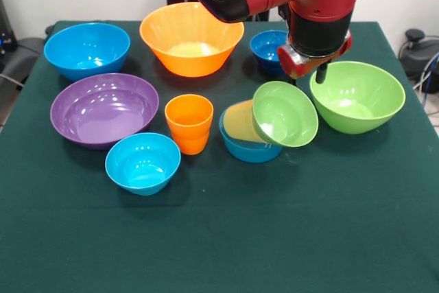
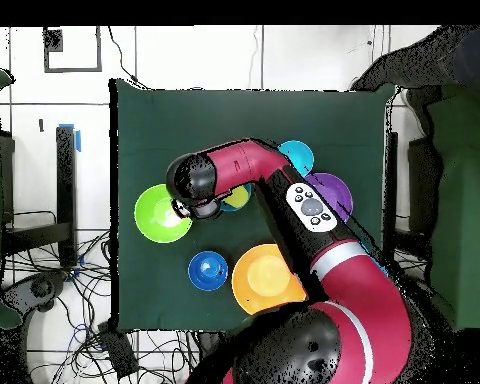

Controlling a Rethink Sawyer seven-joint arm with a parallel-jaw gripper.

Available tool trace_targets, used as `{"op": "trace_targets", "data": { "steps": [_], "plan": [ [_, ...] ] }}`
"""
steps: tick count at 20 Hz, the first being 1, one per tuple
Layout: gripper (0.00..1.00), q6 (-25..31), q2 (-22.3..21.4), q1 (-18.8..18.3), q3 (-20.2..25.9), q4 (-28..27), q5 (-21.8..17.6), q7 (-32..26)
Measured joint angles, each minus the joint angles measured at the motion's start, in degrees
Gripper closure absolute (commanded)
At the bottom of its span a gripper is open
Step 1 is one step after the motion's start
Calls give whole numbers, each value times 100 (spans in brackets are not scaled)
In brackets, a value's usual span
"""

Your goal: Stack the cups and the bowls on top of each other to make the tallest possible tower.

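Note:
My gripper (image 1: 318,72) hangs just above the table, between the small lime green bowl (image 1: 285,113) and the large lime green bowl (image 1: 357,95), holding nothing that I can see. The small green bowl leans tilted against the pale yellow cup (image 1: 240,121), which lies in a small light blue bowl (image 1: 247,149). The orange cup (image 1: 189,123) stands upright at the centre. Another small light blue bowl (image 1: 143,162) sits in front of the purple bowl (image 1: 104,109). The large blue bowl (image 1: 86,49), large orange bowl (image 1: 191,38) and small dark blue bowl (image 1: 269,49) stand at the back. In the overhead view the gripper (image 2: 197,210) is at the large green bowl's (image 2: 159,215) rim.
The table has a dark green cloth (image 1: 219,238), with open cloth along the front. The arm (image 2: 284,200) crosses over the middle bowls in the overhead view and hides several. Cables and equipment lie beyond the table's sides.

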Motion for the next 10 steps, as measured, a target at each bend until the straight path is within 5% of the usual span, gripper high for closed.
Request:
{"op": "trace_targets", "data": {
  "steps": [10],
  "plan": [
    [0,66,25,24,27,-160,-7,0]
  ]
}}
